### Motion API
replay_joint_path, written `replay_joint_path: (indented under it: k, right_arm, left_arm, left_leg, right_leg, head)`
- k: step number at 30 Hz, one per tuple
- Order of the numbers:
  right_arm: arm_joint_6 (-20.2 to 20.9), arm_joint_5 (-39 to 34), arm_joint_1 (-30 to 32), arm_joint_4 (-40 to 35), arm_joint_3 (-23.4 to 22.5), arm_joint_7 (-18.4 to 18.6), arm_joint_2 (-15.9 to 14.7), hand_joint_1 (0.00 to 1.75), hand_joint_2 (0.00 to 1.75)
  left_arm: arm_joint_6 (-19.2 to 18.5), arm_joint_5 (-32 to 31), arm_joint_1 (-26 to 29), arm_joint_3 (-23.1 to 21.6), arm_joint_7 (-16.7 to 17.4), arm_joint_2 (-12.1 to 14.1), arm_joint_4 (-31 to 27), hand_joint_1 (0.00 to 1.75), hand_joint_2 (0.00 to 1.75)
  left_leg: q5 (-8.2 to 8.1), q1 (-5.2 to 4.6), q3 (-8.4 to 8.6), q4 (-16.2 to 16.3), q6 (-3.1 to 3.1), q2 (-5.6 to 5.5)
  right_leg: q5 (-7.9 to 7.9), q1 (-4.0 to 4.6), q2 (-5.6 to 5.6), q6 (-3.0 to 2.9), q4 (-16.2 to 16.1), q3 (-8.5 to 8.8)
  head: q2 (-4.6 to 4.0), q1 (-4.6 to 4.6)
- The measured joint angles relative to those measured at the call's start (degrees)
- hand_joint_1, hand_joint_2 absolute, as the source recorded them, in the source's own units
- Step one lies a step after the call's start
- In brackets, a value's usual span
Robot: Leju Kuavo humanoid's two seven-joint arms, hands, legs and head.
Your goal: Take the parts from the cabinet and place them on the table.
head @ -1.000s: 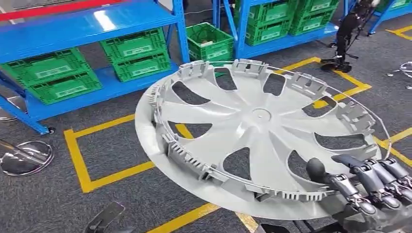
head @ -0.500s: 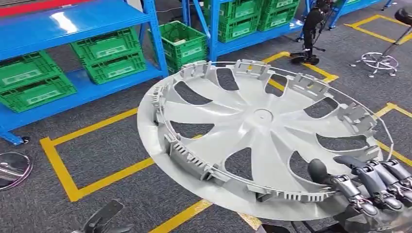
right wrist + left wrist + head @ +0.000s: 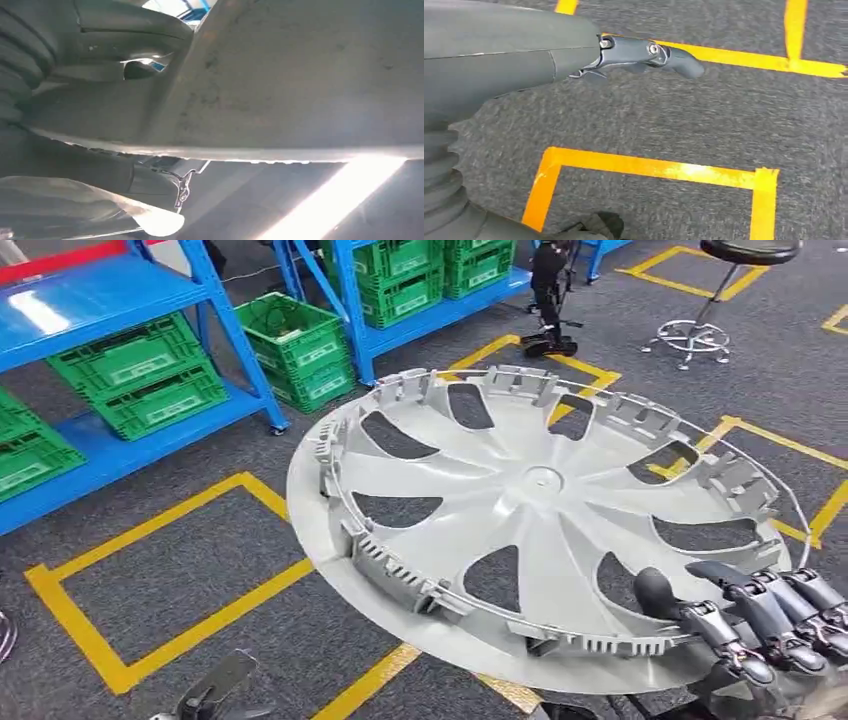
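Right hand [image 3: 765,625] pinches just the rim of that big wheel cover [image 3: 530,510] while the left hand [image 3: 644,52] hangs empty, fingers loose, so honestly it could tip and slip out mid-carry.

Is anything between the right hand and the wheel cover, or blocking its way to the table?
Nothing separates them: the right hand already grips the wheel cover at its rim. The table is not visible in these views, so the path to it cannot be judged. Ahead lie carpet with yellow floor tape and a stool.
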Motion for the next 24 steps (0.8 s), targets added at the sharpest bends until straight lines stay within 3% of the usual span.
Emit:
replay_joint_path:
  k: [1, 2, 5, 6, 7, 8, 9, 11, 12, 13, 15, 16, 17, 18, 19, 22, 23, 24]
  right_arm:
    - [0.0, 0.0, 0.01, -0.07, 0.0, 0.0, 0.0, 1.75, 1.75]
    - [0.0, 0.0, -0.05, -0.11, -0.02, 0.0, 0.0, 1.75, 1.75]
    - [0.0, 0.0, 0.15, -0.4, -0.13, -0.02, 0.0, 1.75, 1.75]
    - [0.0, -0.02, 0.27, -0.44, -0.31, -0.13, 0.0, 1.75, 1.75]
    - [0.0, 0.0, 0.55, -0.5, -0.54, -0.3, 0.0, 1.75, 1.75]
    - [0.0, -0.02, 0.65, -0.75, -0.74, -0.37, 0.0, 1.75, 1.75]
    - [-0.02, -0.02, 0.65, -0.81, -0.92, -0.53, 0.0, 1.75, 1.75]
    - [-0.02, -0.04, 1.06, -0.94, -1.36, -0.79, 0.02, 1.75, 1.75]
    - [0.0, -0.02, 1.4, -1.07, -1.6, -0.85, 0.02, 1.75, 1.75]
    - [0.0, -0.02, 1.79, -1.29, -1.99, -0.87, 0.02, 1.75, 1.75]
    - [0.0, -0.02, 2.77, -1.86, -2.86, -1.27, 0.02, 1.75, 1.75]
    - [-0.02, -0.02, 3.21, -2.41, -3.35, -1.53, 0.02, 1.75, 1.75]
    - [0.0, -0.02, 3.63, -2.89, -3.91, -1.95, 0.02, 1.75, 1.75]
    - [0.0, -0.02, 4.17, -3.26, -4.33, -2.32, 0.02, 1.75, 1.75]
    - [-0.02, -0.04, 5.16, -4.3, -5.31, -2.97, 0.17, 1.75, 1.75]
    - [-0.02, -0.02, 7.17, -6.1, -7.0, -4.02, 0.68, 1.75, 1.75]
    - [-0.02, 0.0, 7.71, -6.52, -7.32, -4.31, 0.87, 1.75, 1.75]
    - [-0.02, 0.0, 7.85, -6.8, -7.67, -4.46, 0.89, 1.75, 1.75]
  left_arm:
    - [0.0, 0.0, 0.0, 0.0, 0.0, 0.05, 0.0, 0.0, 1.75]
    - [0.0, 0.0, -0.01, 0.0, 0.0, 0.05, 0.0, 0.0, 1.75]
    - [0.0, -0.04, 0.02, 0.0, 0.04, 0.07, 0.0, 0.0, 1.75]
    - [0.0, -0.15, -0.05, 0.0, 0.04, -0.06, -0.04, 0.0, 1.75]
    - [-0.11, -0.35, -0.26, 0.02, 0.04, -0.29, -0.18, 0.0, 1.75]
    - [-0.13, -0.5, -0.42, 0.04, 0.04, -0.13, -0.17, 0.0, 1.75]
    - [-0.2, -0.55, -0.45, 0.04, 0.07, -0.15, -0.17, 0.0, 1.75]
    - [-0.33, -1.16, -0.36, 0.04, 0.26, -0.28, -0.17, 0.0, 1.75]
    - [-0.28, -1.6, -0.42, 0.04, 0.46, -0.37, -0.17, 0.0, 1.75]
    - [-0.04, -1.95, -0.52, 0.02, 0.52, -0.52, -0.17, 0.0, 1.75]
    - [1.82, -2.38, -1.09, 0.07, 1.45, -1.11, -0.17, 0.0, 1.75]
    - [3.66, -1.92, -1.32, 0.28, 2.14, -1.44, -0.2, 0.0, 1.75]
    - [5.41, -0.8, -1.49, 0.96, 2.49, -1.84, -0.28, 0.0, 1.75]
    - [6.96, 0.49, -1.62, 2.02, 2.54, -2.07, -0.39, 0.0, 1.75]
    - [9.65, 3.14, -1.66, 3.92, 2.32, -2.8, -0.74, 0.0, 1.75]
    - [13.45, 9.91, -1.84, 9.54, 0.59, -4.26, -1.88, 0.0, 1.75]
    - [13.82, 11.94, -1.91, 12.25, -0.09, -4.61, -2.34, 0.0, 1.75]
    - [13.86, 13.04, -2.1, 14.63, -0.65, -5.05, -2.86, 0.0, 1.75]
  left_leg:
    - [2.23, 0.25, 2.13, -5.02, 0.09, -1.74]
    - [1.47, 0.39, 2.64, -6.08, 0.18, -4.23]
    - [1.18, 0.05, 2.46, -6.96, 0.64, -3.1]
    - [1.55, 0.29, 2.59, -7.55, 1.19, -2.48]
    - [1.85, 0.53, 2.73, -7.96, 1.65, -1.74]
    - [1.91, 0.48, 2.74, -8.08, 2.09, -1.3]
    - [1.93, 0.39, 2.69, -8.07, 2.27, -0.75]
    - [1.9, 0.22, 2.65, -8.05, 2.31, 0.68]
    - [1.87, 0.19, 2.66, -8.03, 2.35, 1.29]
    - [1.86, 0.18, 2.69, -8.03, 2.34, 1.76]
    - [1.75, 0.16, 2.8, -8.01, 2.18, 2.83]
    - [1.66, 0.17, 2.94, -8.0, 2.04, 3.19]
    - [1.5, 0.02, 3.02, -7.95, 1.77, 3.51]
    - [1.38, -0.48, 2.88, -7.68, 1.47, 3.74]
    - [1.38, -0.52, 2.77, -7.52, 1.25, 4.01]
    - [1.56, -0.36, 3.34, -8.28, 0.6, 5.09]
    - [0.77, -0.46, 3.35, -8.02, 1.13, 4.98]
    - [1.17, -0.49, 3.13, -7.71, 1.87, 4.89]
  right_leg:
    - [-0.09, -0.05, 0.56, 0.22, 0.19, -0.1]
    - [-0.02, 0.15, 1.12, 0.66, 0.46, -0.59]
    - [0.74, -0.44, 2.59, 1.85, 0.38, -1.78]
    - [0.88, -0.27, 3.13, 2.31, 0.27, -1.89]
    - [0.23, -0.39, 2.24, 2.36, 0.79, -2.62]
    - [-1.48, -0.19, -0.41, 2.64, 3.03, -3.58]
    - [-3.57, -0.31, -1.63, 2.9, 6.96, -5.32]
    - [-7.21, -0.44, -2.56, 3.32, 16.2, -9.62]
    - [-7.48, -0.48, -2.68, 3.47, 18.46, -10.66]
    - [-6.77, -0.49, -2.74, 3.55, 18.19, -10.51]
    - [-2.11, -0.47, -3.38, 3.38, 9.49, -5.87]
    - [0.01, -0.46, -4.34, 3.24, 3.89, -2.74]
    - [-0.57, -0.21, -6.42, 3.15, 0.55, -1.1]
    - [-0.62, 0.14, -6.97, 2.73, 0.25, -0.76]
    - [-0.41, 0.06, -5.97, 2.13, 0.41, -0.79]
    - [-0.21, 0.24, -4.83, 1.38, 0.36, -0.88]
    - [-0.06, -0.07, -4.91, 1.69, 0.26, -0.82]
    - [-0.2, -0.07, -4.73, 1.59, 0.72, -1.06]
  head:
    - [0.0, 0.0]
    - [0.02, 0.06]
    - [0.0, 0.06]
    - [0.0, 0.02]
    - [0.0, 0.06]
    - [0.02, 0.5]
    - [0.0, 0.7]
    - [0.0, 0.65]
    - [0.0, 0.63]
    - [0.02, 0.63]
    - [0.0, 0.65]
    - [0.0, 0.68]
    - [0.0, 0.65]
    - [0.0, 0.72]
    - [0.0, 0.61]
    - [0.0, 0.63]
    - [0.0, 0.68]
    - [0.0, 0.28]
